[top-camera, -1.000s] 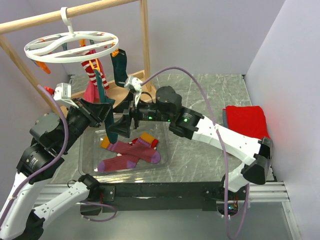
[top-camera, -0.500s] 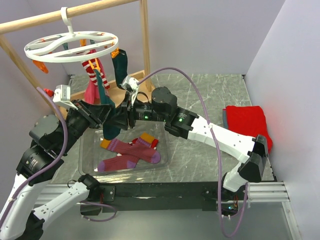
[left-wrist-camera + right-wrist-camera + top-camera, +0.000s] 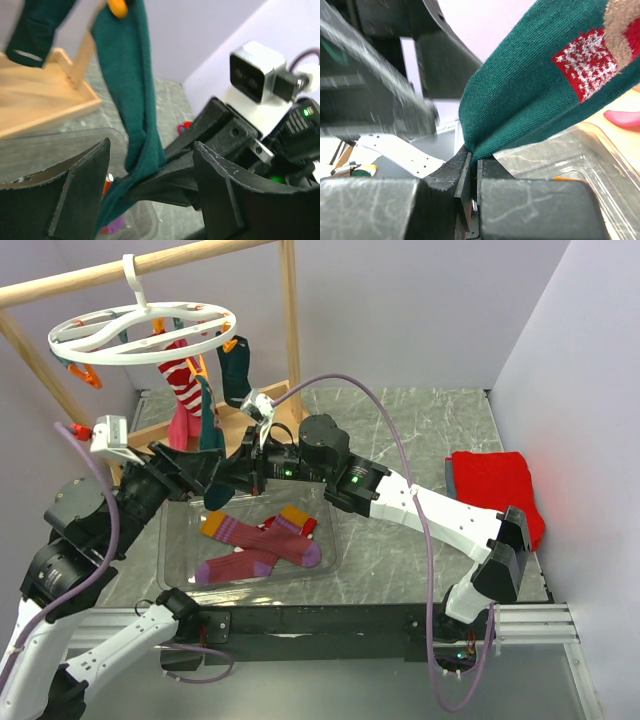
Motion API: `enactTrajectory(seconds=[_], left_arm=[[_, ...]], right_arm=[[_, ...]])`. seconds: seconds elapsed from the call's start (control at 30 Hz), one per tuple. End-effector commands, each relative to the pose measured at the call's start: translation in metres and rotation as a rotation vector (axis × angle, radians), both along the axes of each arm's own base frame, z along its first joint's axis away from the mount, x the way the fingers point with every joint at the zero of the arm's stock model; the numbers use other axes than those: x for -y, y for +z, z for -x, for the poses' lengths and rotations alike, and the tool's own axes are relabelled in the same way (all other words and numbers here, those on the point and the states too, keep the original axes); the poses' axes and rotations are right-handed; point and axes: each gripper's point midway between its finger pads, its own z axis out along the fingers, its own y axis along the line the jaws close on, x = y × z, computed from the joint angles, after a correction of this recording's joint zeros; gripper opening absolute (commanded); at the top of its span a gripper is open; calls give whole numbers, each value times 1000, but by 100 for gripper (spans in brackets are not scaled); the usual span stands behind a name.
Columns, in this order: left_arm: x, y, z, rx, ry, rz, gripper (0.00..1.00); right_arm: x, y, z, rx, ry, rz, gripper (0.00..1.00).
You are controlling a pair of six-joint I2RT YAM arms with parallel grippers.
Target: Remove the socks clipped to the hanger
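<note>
Table: clear bin at the near edge, purple socks lying in it. Hanger is hooked on the rail, several socks clipped under it. Teal sock hangs from an orange clip. Right jaws are clamped on a fold at its lower end. Left jaws gape either side of it, gripping nothing. Sock looks light, soft and stretchy, so it'll likely stretch before the clip lets go. I'd hold near the clip and pull straight down.
</note>
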Motion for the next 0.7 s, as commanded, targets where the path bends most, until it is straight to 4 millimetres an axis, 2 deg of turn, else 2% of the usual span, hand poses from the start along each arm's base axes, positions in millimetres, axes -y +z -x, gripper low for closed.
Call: enactTrajectory(seconds=[0.0, 0.03, 0.07, 0.1, 0.13, 0.17, 0.2, 0.3, 0.47, 0.67], left_arm=[[-31, 37, -3, 69, 144, -18, 72], [-34, 38, -6, 66, 166, -51, 73], [-37, 37, -18, 48, 214, -78, 74], [-42, 48, -18, 61, 239, -77, 74], [-44, 50, -23, 58, 260, -95, 75], [-41, 49, -34, 40, 282, -117, 75], [-41, 58, -35, 55, 289, -111, 75], [-36, 66, -54, 64, 320, -122, 75], [-26, 68, -83, 37, 371, -143, 73], [-27, 71, -105, 29, 453, -130, 71]], right_arm=[[4, 19, -5, 36, -33, -30, 0], [4, 16, -7, 34, -53, -18, 0], [5, 15, -9, 43, -63, -12, 0], [5, 16, -10, 47, -74, -10, 0], [5, 13, -11, 45, -82, 3, 0], [5, 12, -15, 54, -104, 9, 0], [5, 13, -16, 59, -114, 13, 0], [4, 10, -22, 70, -149, 34, 0], [1, 2, -29, 111, -219, 86, 0], [2, -7, -40, 146, -307, 138, 0]])
